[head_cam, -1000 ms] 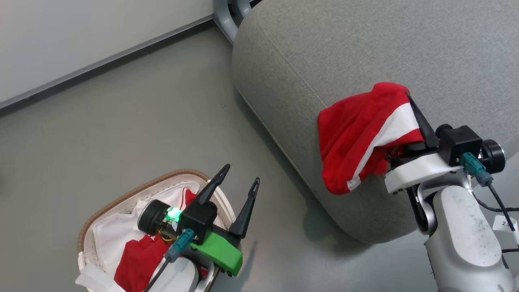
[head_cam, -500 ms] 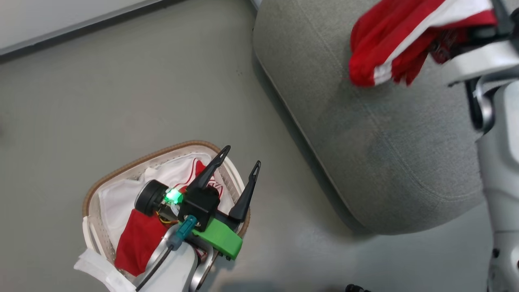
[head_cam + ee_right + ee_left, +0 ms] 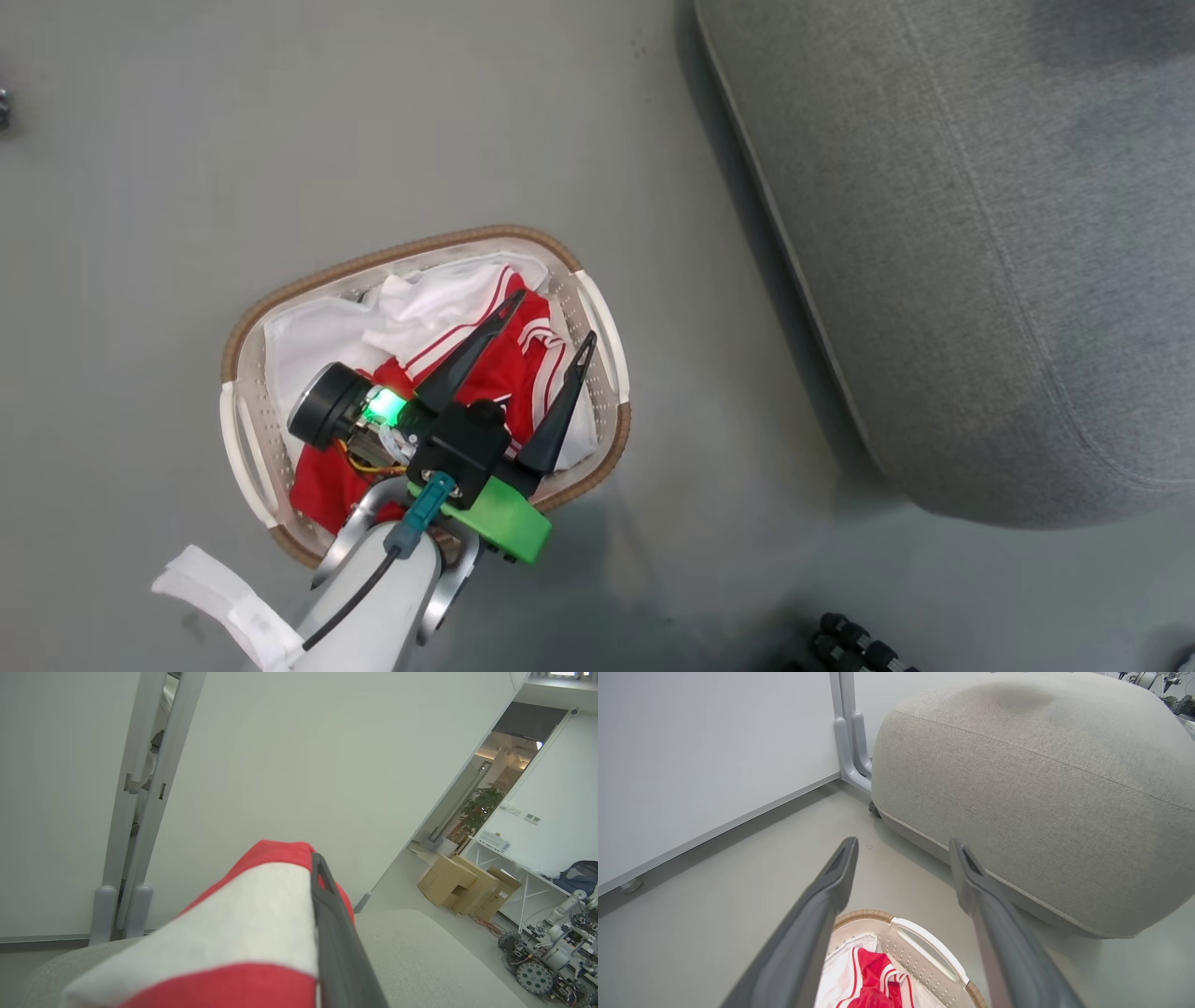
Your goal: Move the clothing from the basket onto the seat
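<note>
The white perforated basket (image 3: pixel 392 252) with its brown rim stands on the floor, left of the grey seat (image 3: pixel 980 233). Inside it lie red clothing with white stripes (image 3: pixel 504 364) and the white liner (image 3: pixel 317 341). My left gripper (image 3: pixel 555 317) hovers open over the basket's right half, nothing between its fingers. The left wrist view looks past the open left gripper (image 3: pixel 903 843) at the basket handle (image 3: pixel 924 942), the red clothing (image 3: pixel 873 975) and the seat (image 3: pixel 1017 788). My right gripper (image 3: pixel 312 863) is shut on a red and white garment (image 3: pixel 243 914) above the seat (image 3: pixel 420 952); the cloth hides one finger.
A white wall with a grey post (image 3: pixel 850 728) stands behind the seat. Beyond the seat in the right wrist view are cardboard boxes (image 3: pixel 462 886) and another wheeled robot (image 3: pixel 546 956). A black ribbed part (image 3: pixel 854 644) sits at the head view's bottom edge.
The head camera has swung down, so the whole picture shifted. The right gripper with its garment has left the head view at the upper right. The left gripper stays over the basket.
</note>
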Available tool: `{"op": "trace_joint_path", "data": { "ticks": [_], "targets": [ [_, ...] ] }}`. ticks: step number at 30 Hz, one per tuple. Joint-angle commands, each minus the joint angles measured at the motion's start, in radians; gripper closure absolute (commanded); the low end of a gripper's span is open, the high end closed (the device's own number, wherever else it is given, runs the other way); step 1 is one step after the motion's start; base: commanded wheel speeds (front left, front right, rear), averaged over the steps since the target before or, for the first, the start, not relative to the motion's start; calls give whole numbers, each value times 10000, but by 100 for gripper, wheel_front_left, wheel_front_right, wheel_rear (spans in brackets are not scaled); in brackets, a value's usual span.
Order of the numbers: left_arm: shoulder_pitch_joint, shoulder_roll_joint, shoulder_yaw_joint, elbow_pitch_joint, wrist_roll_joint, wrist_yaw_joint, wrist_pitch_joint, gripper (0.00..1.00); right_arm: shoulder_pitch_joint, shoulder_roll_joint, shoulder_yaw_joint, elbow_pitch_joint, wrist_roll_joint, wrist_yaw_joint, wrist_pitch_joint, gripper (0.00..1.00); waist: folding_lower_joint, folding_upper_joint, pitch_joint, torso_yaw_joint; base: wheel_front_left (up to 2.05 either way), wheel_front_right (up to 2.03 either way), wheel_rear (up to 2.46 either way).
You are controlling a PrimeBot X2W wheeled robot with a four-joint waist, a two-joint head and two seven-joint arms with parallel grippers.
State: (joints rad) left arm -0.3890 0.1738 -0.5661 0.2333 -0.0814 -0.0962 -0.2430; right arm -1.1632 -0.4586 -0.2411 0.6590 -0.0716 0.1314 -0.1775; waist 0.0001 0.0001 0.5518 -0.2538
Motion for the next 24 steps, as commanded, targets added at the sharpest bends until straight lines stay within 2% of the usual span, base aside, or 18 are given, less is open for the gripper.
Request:
{"op": "trace_joint_path", "data": {
  "ticks": [1, 9, 16, 17, 19, 20, 24],
  "targets": [
    [-198, 111, 9, -83, 76, 70, 31, 0, 60, 12, -170, 238, -101, -14, -102, 100, -1, -1, 782, 493, 0, 0, 0],
    [-185, 423, 24, -512, 182, 213, 254, 0, 917, 519, -1368, 1912, -765, -14, -639, 100, -1, -1, 1362, 439, 0, 0, 0],
    [-102, 548, -7, -648, 111, 282, 404, 0, 1267, 1201, -1658, 2727, -1381, -14, -859, 100, -1, -1, 1414, 230, 0, 0, 0],
    [-105, 548, -20, -651, 108, 288, 418, 0, 1298, 1287, -1664, 2756, -1434, -14, -869, 97, -1, -1, 1399, 211, 0, 0, 0],
    [-100, 529, -27, -649, 76, 326, 429, 0, 1369, 1451, -1647, 2669, -1513, -14, -882, 43, -1, -1, 1336, 168, 0, 0, 0],
    [-107, 512, -39, -640, 54, 339, 429, 0, 1407, 1485, -1628, 2508, -1513, -14, -882, 0, -1, -1, 1304, 153, 0, 0, 0],
    [-157, 477, -40, -580, -20, 365, 345, 0, 1865, 1681, -1508, 1903, -1330, -14, -887, 0, -1, -1, 1115, 85, 0, 0, 0]
  ]
}}
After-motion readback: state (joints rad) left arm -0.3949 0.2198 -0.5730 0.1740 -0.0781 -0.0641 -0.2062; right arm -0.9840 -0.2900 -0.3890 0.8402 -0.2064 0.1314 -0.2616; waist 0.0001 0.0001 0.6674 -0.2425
